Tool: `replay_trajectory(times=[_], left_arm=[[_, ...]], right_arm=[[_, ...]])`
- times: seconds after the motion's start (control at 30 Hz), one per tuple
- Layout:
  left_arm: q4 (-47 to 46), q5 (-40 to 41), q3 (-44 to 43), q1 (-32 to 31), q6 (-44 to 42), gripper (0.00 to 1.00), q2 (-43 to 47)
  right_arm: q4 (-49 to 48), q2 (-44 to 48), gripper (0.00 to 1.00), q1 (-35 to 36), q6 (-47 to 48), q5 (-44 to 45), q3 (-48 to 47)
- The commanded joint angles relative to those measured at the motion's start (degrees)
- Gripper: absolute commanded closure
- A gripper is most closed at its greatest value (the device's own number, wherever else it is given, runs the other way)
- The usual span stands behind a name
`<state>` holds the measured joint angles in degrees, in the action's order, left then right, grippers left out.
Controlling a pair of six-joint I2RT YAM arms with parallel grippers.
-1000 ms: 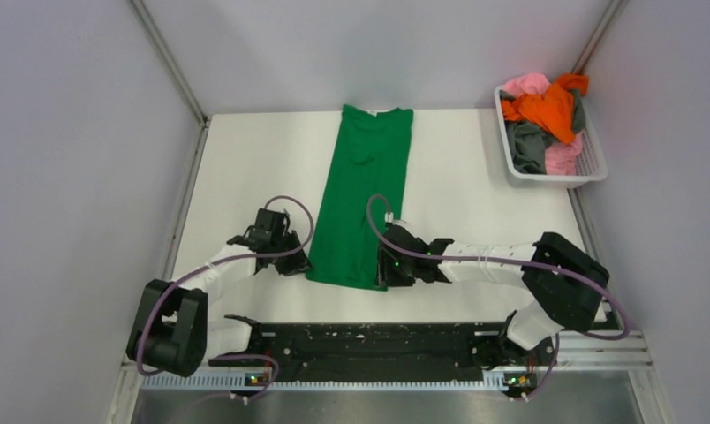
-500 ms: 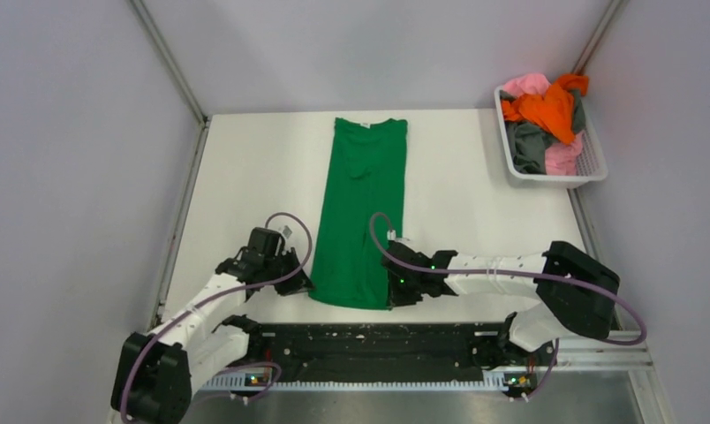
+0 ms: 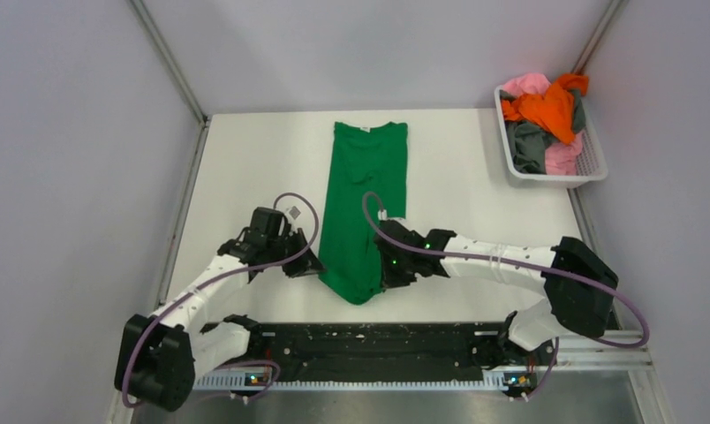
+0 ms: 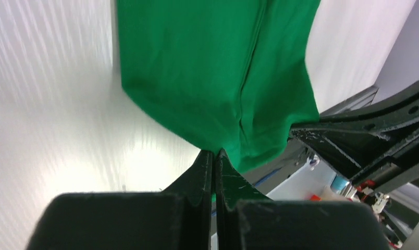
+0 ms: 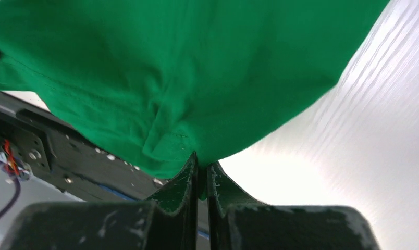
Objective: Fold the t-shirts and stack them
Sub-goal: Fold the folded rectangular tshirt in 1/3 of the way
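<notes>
The bright green t-shirt (image 3: 364, 185) lies lengthwise in the middle of the table, folded into a narrow strip, collar at the far end. Its near hem is lifted off the table and sags between my two grippers. My left gripper (image 3: 314, 265) is shut on the hem's left corner; in the left wrist view (image 4: 214, 152) green cloth (image 4: 207, 67) hangs from the closed jaws. My right gripper (image 3: 385, 276) is shut on the hem's right corner, seen in the right wrist view (image 5: 199, 159) with cloth (image 5: 186, 67) pinched between the jaws. Orange (image 3: 546, 108), pink and dark grey t-shirts lie heaped in the basket.
The white mesh basket (image 3: 590, 168) stands at the far right corner of the table. Grey walls close in the table at left, back and right. The black rail of the arm bases (image 3: 369, 346) runs along the near edge.
Both grippers pulled the green t-shirt towards the near edge, then lifted its hem. The hem has bunched narrower between them.
</notes>
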<state>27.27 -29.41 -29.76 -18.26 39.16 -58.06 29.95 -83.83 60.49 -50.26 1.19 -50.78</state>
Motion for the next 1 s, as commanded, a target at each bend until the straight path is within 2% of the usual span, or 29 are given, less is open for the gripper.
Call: replay_trajectory(times=[0.0, 0.13, 0.27, 0.63, 0.97], left_arm=[[-9.2, 3.3, -7.0, 0.0, 2.6, 1.00, -5.0], [-12.5, 6.2, -13.7, 0.3, 1.9, 1.00, -11.8], [-8.7, 10.7, -23.9, 0.8, -2.3, 1.00, -20.2], [-8.2, 13.4, -44.8, 2.5, -3.6, 1.00, -42.6], [-6.4, 12.9, -55.4, 4.5, -5.2, 1.00, -52.0]], right_arm=[[1.2, -1.9, 0.95, -4.0, 7.1, 2.8, -7.2], [1.8, -4.0, 0.96, -8.9, 11.2, 3.4, -11.1], [0.8, -5.6, 0.96, -14.1, 14.6, 4.2, -15.3], [-7.3, -15.6, 0.96, -27.5, 23.0, -4.4, -23.4], [-9.2, -24.4, 0.96, -32.0, 24.8, -8.8, -31.6]])
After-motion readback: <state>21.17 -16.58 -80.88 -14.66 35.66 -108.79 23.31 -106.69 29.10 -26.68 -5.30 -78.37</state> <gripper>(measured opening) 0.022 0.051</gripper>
